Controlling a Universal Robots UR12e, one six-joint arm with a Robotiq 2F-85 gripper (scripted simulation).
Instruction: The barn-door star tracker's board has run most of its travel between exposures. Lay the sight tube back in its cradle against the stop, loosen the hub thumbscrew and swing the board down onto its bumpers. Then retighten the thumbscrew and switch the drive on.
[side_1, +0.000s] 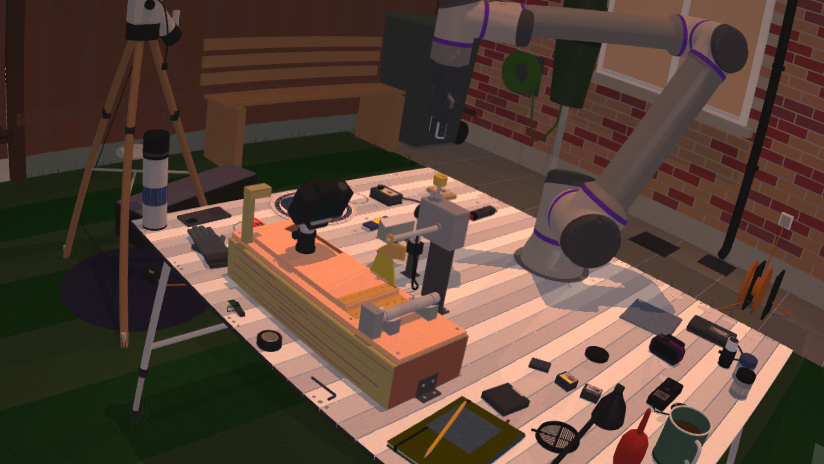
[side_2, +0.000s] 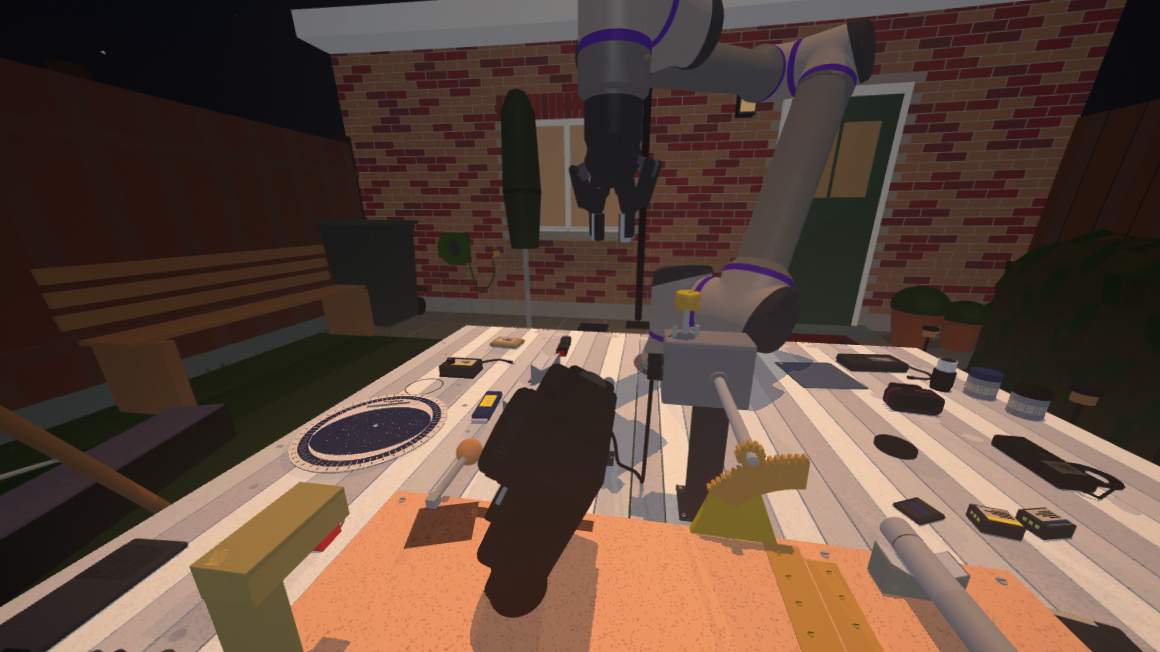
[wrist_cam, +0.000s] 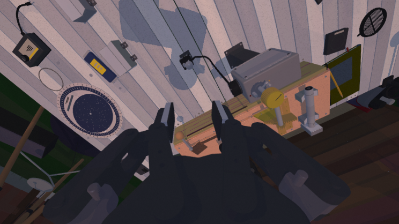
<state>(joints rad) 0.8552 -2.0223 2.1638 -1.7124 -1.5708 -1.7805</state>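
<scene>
My gripper (side_1: 440, 131) (side_2: 610, 227) (wrist_cam: 192, 118) hangs high above the far side of the table, open and empty. Below it the star tracker's orange board (side_1: 340, 282) (side_2: 649, 584) (wrist_cam: 251, 117) sits on its wooden base. The grey sight tube (side_1: 410, 304) (side_2: 933, 580) (wrist_cam: 309, 107) lies in its cradle near the hinge end. The yellow thumbscrew (side_1: 441, 180) (side_2: 687, 301) (wrist_cam: 272, 97) tops the grey drive box (side_1: 443, 222) (side_2: 707, 369) (wrist_cam: 267, 71). A black camera (side_1: 319, 202) (side_2: 552, 454) stands on the board. A yellow toothed sector (side_1: 387, 259) (side_2: 758, 478) meets the drive rod.
The yellow stop post (side_1: 254, 210) (side_2: 259, 551) rises at the board's far end. A ball-ended lever (side_2: 454, 470) (wrist_cam: 182, 139) sticks out beside the camera. A star chart disc (side_2: 369, 430) (wrist_cam: 89, 110), small boxes, a mug (side_1: 683, 432) and a notebook (side_1: 455, 432) clutter the table. A tripod (side_1: 135, 144) stands off its left side.
</scene>
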